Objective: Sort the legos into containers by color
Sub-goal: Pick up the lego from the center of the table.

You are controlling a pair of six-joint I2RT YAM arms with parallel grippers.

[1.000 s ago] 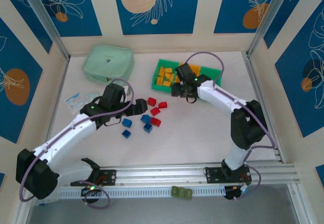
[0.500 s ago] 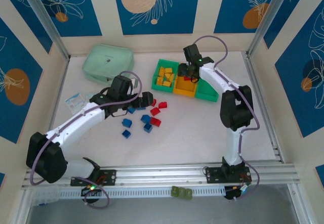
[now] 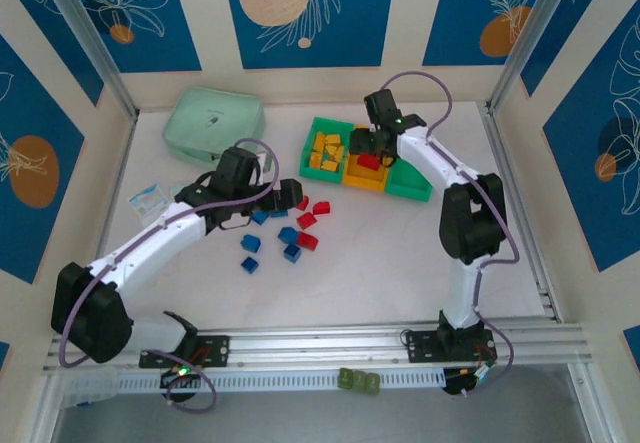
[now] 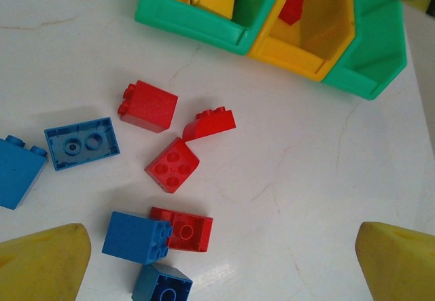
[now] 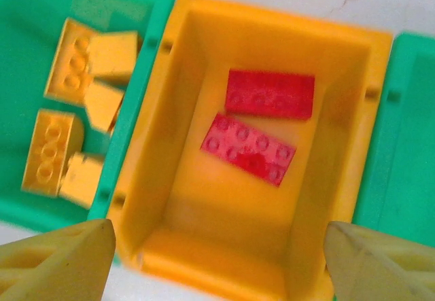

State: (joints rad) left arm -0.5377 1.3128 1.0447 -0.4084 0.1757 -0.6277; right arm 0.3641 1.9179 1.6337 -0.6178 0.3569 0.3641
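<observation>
Since a second ago the right arm has swung away from the loose bricks and up over the row of three bins. The left arm has reached in over the scattered pile. From above, red now shows inside the orange-yellow bin [image 3: 365, 181], the middle one.

The right gripper [image 3: 366, 147] hovers over that middle bin with its fingers spread wide and nothing between them. The left gripper [image 3: 285, 195] hangs above the loose bricks, claw fully apart and holding nothing.

The right wrist camera looks straight down into the bins, a view the overhead camera cannot give. Two boxed red bricks [image 5: 248, 148] lie flat and close together on the floor of the orange-yellow bin. About five yellow bricks [image 5: 51, 151] sit jumbled in the left green bin [image 5: 20, 43], and an edge of the right green bin [image 5: 408, 145] shows alongside.

The left wrist camera shows the white table [image 4: 306, 179] in front of the bins. On it lie four loose red bricks [image 4: 172, 164] and four blue bricks [image 4: 81, 143] — scattered, some touching, none in a bin.
</observation>
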